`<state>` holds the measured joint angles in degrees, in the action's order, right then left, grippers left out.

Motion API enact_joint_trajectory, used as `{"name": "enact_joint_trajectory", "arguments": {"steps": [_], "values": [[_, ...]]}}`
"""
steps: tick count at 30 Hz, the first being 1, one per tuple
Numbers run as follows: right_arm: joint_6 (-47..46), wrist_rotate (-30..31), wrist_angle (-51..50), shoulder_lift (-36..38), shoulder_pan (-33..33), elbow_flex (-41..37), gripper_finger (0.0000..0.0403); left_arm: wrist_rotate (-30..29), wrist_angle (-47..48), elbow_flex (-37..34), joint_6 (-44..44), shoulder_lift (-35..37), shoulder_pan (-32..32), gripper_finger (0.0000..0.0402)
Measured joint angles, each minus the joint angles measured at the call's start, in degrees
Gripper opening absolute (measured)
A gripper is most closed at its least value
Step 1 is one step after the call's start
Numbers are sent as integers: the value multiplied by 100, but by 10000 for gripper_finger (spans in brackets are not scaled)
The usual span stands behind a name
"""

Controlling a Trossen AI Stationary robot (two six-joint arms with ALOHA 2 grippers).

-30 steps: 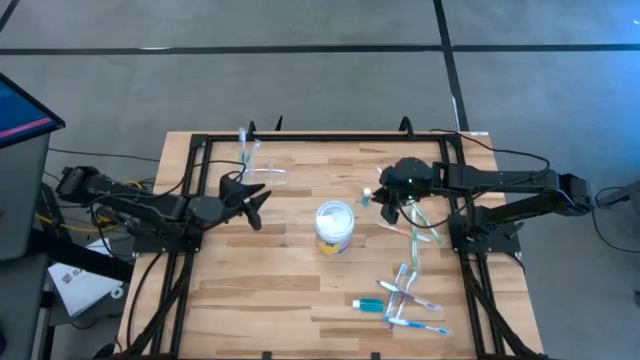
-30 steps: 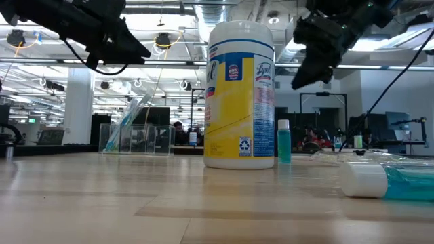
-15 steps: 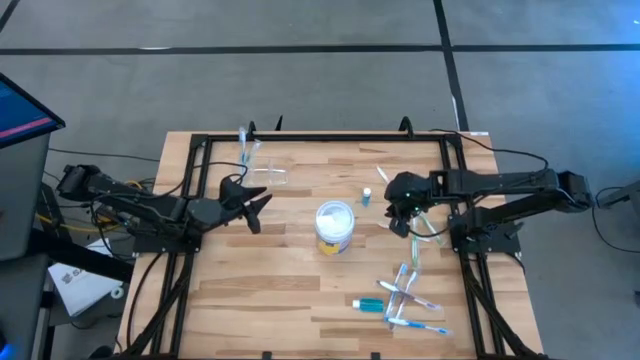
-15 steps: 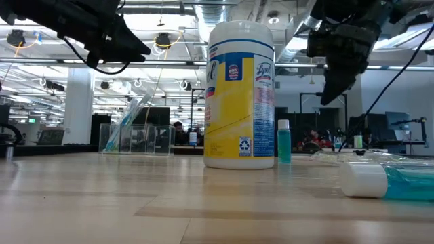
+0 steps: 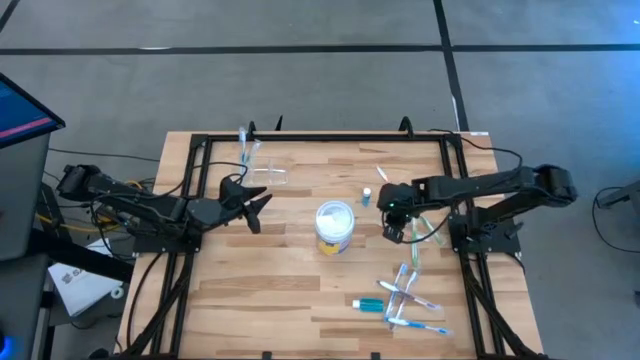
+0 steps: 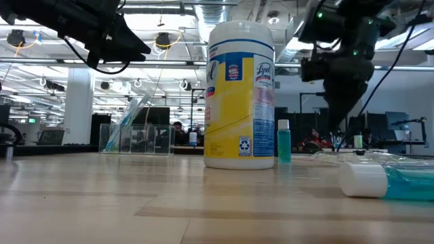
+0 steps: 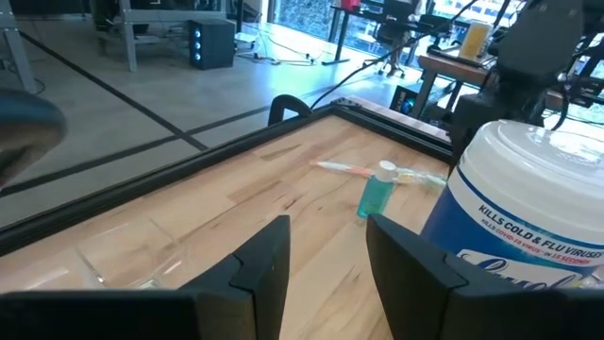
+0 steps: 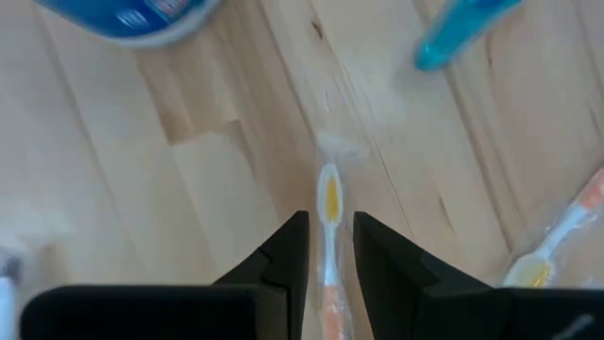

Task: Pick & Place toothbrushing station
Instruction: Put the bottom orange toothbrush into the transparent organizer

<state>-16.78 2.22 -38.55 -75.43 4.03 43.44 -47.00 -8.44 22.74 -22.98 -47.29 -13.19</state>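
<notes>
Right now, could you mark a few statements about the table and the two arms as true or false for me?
1. The right gripper is straddling an orange toothbrush lying on the table. True.
2. The wipes tub has tipped onto its side. False: it stands upright near the middle of the table.
3. The clear organiser already holds a toothbrush. True: a bluish one leans in it.
4. The left gripper is clamped on the small green bottle. False: its fingers are open and empty, and the bottle stands farther off.
5. Several packaged toothbrushes lie on the right side of the table. True.
</notes>
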Motion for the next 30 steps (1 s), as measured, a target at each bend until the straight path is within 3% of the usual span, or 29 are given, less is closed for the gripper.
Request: {"name": "enact_joint_trajectory", "arguments": {"steps": [10,25,30], "values": [[312,85,83,-556,103,0,77,0,-31,0,13,0,4,135],[521,-26,214,-676,138,4,78,2,-57,0,20,0,4,135],[533,-221,328,-931,136,4,105,2,-59,-1,20,0,4,135]]}}
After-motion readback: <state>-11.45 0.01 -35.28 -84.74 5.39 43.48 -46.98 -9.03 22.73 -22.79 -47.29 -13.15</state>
